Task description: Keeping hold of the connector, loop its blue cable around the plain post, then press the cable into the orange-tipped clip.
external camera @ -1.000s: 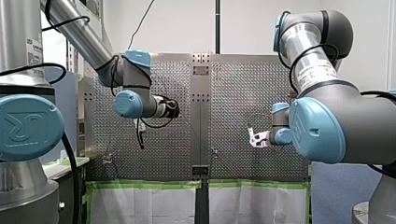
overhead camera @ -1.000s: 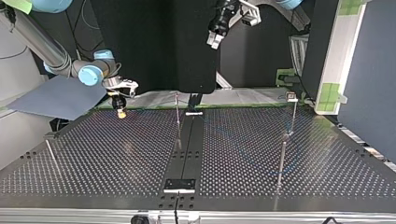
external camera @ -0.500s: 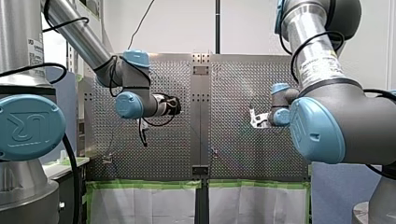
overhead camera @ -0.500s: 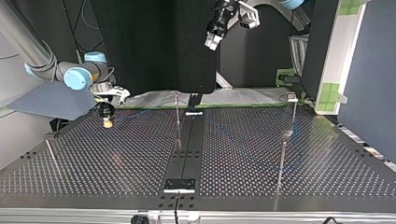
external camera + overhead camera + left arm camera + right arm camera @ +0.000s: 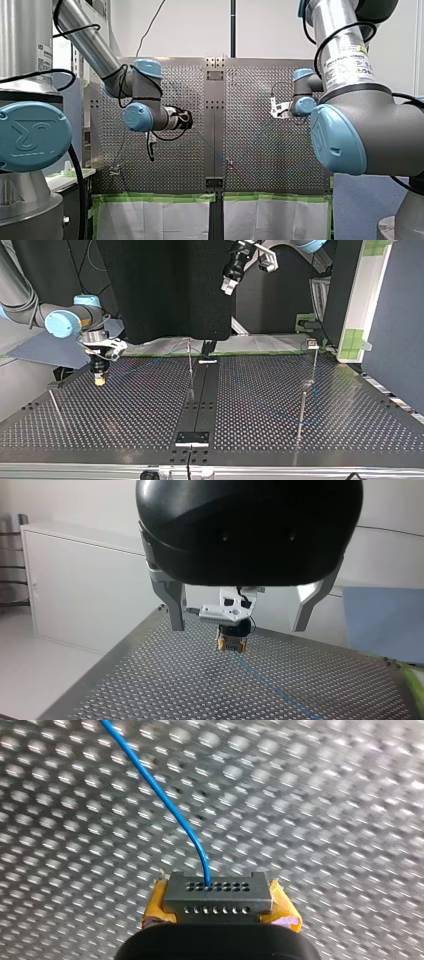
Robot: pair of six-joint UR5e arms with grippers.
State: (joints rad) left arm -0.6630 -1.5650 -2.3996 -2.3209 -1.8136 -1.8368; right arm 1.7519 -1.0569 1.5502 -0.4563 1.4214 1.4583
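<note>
A: Right gripper has shifted again. In the top view it's now further left and nearer the camera, well clear of the centre post.
B: Grip ok?
A: Yes. Yellow pads pinch the connector from both ends. The cable leaves the connector's face and trails off over the table.
B: Left gripper?
A: Parked high, jaws spread, nothing between them. It has barely moved.
B: What does that mean for the task?
A: My read is that it's drawing slack out and swinging wide to set up the loop. No wrap round any post yet, and the cable isn't clipped.
B: Clip location?
A: Can't make out an orange tip in either wide view. I also can't say which post is the plain one.
</note>
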